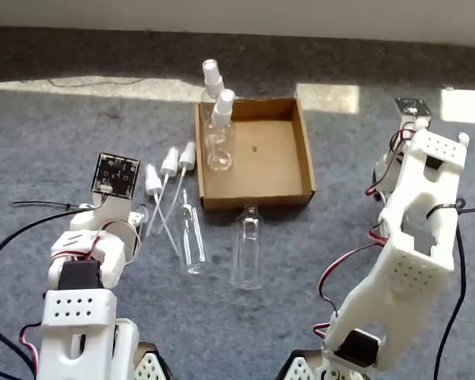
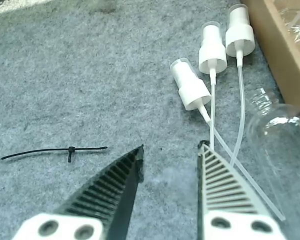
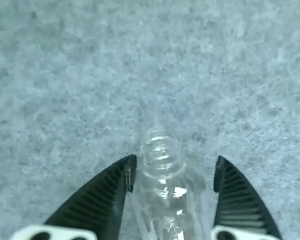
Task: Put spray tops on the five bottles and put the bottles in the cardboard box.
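Observation:
Three loose spray tops [image 1: 169,165] with long tubes lie on the carpet left of the cardboard box [image 1: 301,150]. My left gripper [image 2: 171,147] hovers open just short of them [image 2: 191,89], one finger beside a tube. Two uncapped clear bottles [image 1: 191,235] [image 1: 248,245] lie in front of the box. One capped bottle [image 1: 220,131] stands inside the box, and another [image 1: 212,79] stands at its far left corner. My right gripper [image 3: 174,161] is open over the carpet, its fingers on either side of an uncapped bottle [image 3: 162,150] with small gaps.
A black cable tie [image 2: 55,150] lies on the grey carpet beside the left gripper. The left arm [image 1: 87,269] sits at the near left. The tall right arm [image 1: 416,237] stands right of the box. The box wall [image 2: 282,55] is close to the spray tops.

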{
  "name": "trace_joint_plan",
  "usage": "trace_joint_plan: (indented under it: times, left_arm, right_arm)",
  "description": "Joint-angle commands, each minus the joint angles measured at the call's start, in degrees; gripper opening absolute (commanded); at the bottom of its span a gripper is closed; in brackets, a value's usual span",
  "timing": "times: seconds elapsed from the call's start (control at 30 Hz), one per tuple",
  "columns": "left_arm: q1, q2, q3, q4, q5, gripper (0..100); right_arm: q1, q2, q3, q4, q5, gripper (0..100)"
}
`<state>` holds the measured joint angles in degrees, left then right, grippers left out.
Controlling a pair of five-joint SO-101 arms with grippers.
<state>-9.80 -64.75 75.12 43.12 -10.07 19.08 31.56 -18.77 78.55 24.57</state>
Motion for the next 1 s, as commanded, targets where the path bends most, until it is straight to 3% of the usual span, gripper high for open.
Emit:
trace_joint_plan:
  times: [0.0, 0.23, 0.6, 0.8, 0.97]
  left_arm:
    - [1.1, -0.5, -0.1, -0.8, -0.2, 17]
    - [1.1, -0.5, -0.1, -0.8, -0.2, 17]
    - [1.1, -0.5, -0.1, -0.8, -0.2, 17]
    - [1.1, -0.5, -0.1, -0.8, -0.2, 17]
    - [1.1, -0.5, -0.1, -0.8, -0.2, 17]
  right_arm:
    - [0.4, -0.7, -3.2, 2.4, 1.3, 29.8]
    - [-0.4, -0.7, -3.7, 8.9, 7.1, 33.1]
    - [-0.8, -0.4, -0.7, 2.3, 10.0, 33.1]
    - [-0.8, -0.5, 3.0, 0.4, 10.1, 25.0]
    - [-0.6, -0.6, 5.1, 2.3, 12.8, 24.9]
